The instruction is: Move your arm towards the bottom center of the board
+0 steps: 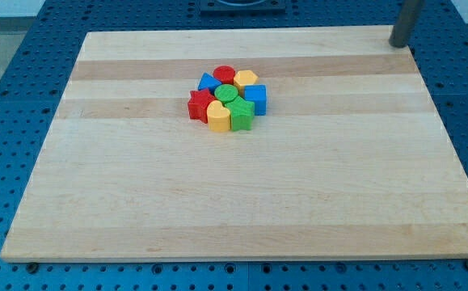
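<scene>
My tip (398,44) rests at the board's top right corner, far to the right of and above the blocks. Several blocks sit packed together a little above the board's middle. A red cylinder (224,73) is at the top of the cluster, with a blue triangle (208,82) to its left and a yellow hexagon-like block (246,78) to its right. A green cylinder (226,93) is in the middle. A blue cube (256,99) is on the right and a red star (199,104) on the left. A yellow block (217,117) and a green block (241,115) sit at the bottom.
The light wooden board (242,210) lies on a blue perforated table (7,89). A dark fixture (240,6) shows at the view's top edge.
</scene>
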`<state>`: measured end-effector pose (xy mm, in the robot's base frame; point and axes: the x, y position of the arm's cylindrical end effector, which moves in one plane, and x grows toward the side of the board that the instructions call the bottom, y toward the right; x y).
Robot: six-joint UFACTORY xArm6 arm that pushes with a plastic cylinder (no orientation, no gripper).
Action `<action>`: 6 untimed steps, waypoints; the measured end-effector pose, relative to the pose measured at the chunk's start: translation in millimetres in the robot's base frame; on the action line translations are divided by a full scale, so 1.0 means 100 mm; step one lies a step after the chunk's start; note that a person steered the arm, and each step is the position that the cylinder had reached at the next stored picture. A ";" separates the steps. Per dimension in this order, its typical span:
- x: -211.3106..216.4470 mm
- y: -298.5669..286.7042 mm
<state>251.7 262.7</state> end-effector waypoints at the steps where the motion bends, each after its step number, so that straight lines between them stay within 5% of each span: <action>1: 0.34 -0.27; 3: 1.43 -0.63; 6: 2.59 -2.11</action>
